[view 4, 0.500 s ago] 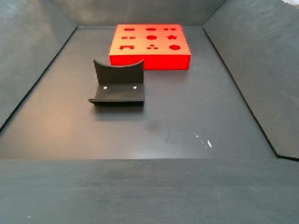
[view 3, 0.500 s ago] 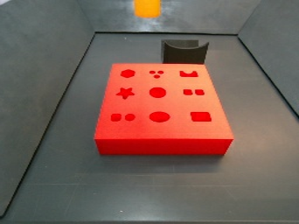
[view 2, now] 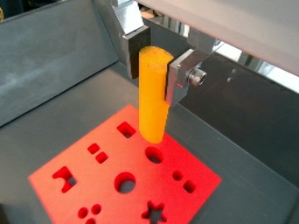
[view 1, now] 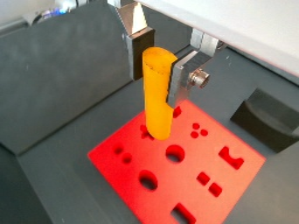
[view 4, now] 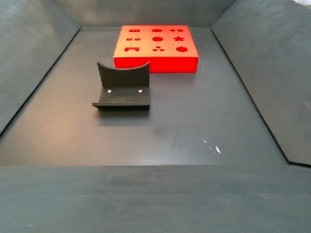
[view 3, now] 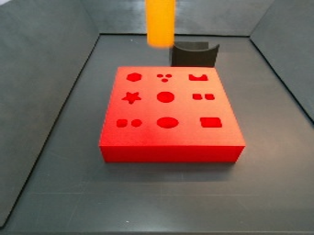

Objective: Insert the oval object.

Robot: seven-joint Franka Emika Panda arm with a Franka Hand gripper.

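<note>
The oval object [view 1: 158,96] is a long orange-yellow peg that hangs upright. My gripper [view 1: 160,70] is shut on its upper end, and both wrist views show this [view 2: 158,68]. In a side view only the peg's lower part [view 3: 161,23] shows, coming down from the frame's top above the far edge of the red block [view 3: 172,138]; the gripper itself is out of that view. In both wrist views the peg's lower tip hovers over the red block [view 1: 176,188] [view 2: 100,188] and clear of its shaped holes. The block also shows in a side view [view 4: 155,62].
The dark fixture [view 3: 194,52] stands on the floor just behind the red block, and it also shows in a side view [view 4: 122,86] and in a wrist view [view 1: 267,118]. Grey sloping walls enclose the dark floor.
The peg has come down: more of its length now shows at the top of a side view. The block and fixture have not moved.
</note>
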